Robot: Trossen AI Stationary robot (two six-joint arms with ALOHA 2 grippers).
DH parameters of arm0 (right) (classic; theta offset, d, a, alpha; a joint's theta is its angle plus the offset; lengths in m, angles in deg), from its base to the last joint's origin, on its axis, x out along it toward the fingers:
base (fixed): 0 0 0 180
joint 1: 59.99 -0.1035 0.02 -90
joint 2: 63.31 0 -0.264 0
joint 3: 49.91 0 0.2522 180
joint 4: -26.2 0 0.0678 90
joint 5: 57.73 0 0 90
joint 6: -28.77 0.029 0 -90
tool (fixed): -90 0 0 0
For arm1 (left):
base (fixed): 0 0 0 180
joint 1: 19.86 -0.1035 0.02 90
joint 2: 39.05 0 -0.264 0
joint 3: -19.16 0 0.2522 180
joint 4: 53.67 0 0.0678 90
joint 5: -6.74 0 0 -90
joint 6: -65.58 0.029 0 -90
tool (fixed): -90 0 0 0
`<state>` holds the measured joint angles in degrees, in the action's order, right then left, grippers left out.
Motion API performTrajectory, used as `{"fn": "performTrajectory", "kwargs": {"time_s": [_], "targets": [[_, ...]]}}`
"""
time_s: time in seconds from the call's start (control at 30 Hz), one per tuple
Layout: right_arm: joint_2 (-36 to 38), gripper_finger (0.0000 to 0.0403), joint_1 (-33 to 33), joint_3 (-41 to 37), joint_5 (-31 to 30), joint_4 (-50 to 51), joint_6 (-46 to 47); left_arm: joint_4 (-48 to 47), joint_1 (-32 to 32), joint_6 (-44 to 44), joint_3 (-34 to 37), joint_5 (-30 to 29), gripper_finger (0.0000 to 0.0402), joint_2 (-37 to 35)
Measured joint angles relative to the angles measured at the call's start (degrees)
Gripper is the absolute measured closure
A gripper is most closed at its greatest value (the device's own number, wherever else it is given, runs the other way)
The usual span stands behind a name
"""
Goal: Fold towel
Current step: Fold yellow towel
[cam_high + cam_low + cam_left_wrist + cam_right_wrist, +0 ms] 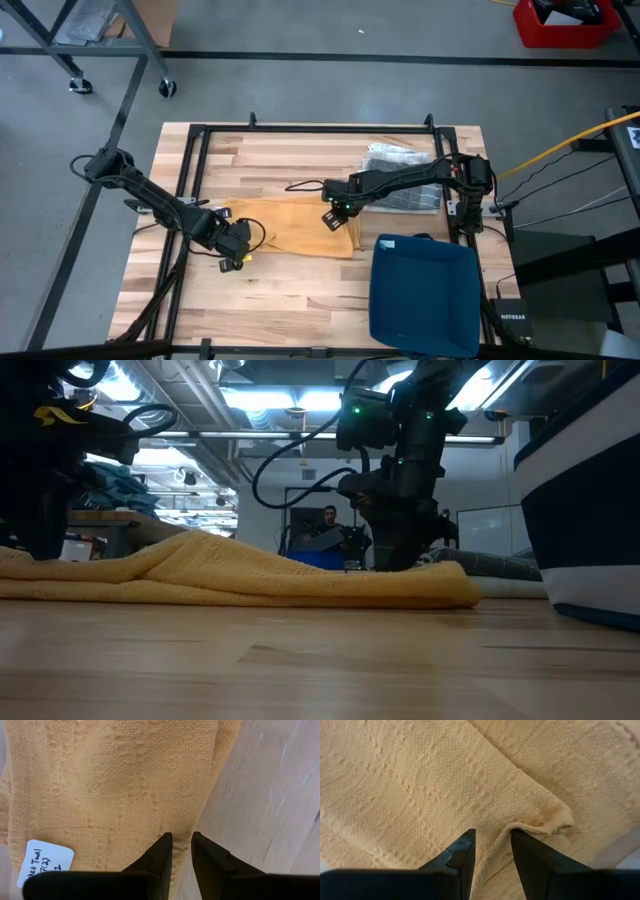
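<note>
The yellow towel on the desk is not gripped: the left hand is above its left edge and the right hand above its right edge.

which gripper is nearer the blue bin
Right. The right gripper sits over the yellow towel's end just beside the blue bin; the left gripper is at the towel's far end, farther away.
</note>
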<state>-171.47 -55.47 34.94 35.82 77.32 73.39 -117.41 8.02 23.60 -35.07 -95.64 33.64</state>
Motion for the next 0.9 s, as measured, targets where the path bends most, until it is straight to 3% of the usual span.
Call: {"fn": "performTrajectory", "kwargs": {"time_s": [0.33, 0.43, 0.6, 0.9], "targets": [[0.0, 0.0277, -0.02, 0.02, -3.08, 0.24, -0.13, -0.02, 0.0, 0.0, 0.0, 0.0, 0.0339, 0.0], [0.0, 0.03, 0.02, 0.02, -3.14, 0.45, -0.4, -0.02, 0.0, 0.0, -0.02, 0.0, 0.0339, 0.0], [-0.02, 0.0388, 0.02, 0.02, -3.29, 1.87, -3.21, -0.02, 0.0, 0.0, -0.02, 0.0, 0.0339, 0.0], [-0.07, 0.0397, 0.48, 0.9, -7.81, 4.34, -5.05, -0.02, 0.0, 0.0, -0.02, -0.02, 0.0339, 0.0]]}}
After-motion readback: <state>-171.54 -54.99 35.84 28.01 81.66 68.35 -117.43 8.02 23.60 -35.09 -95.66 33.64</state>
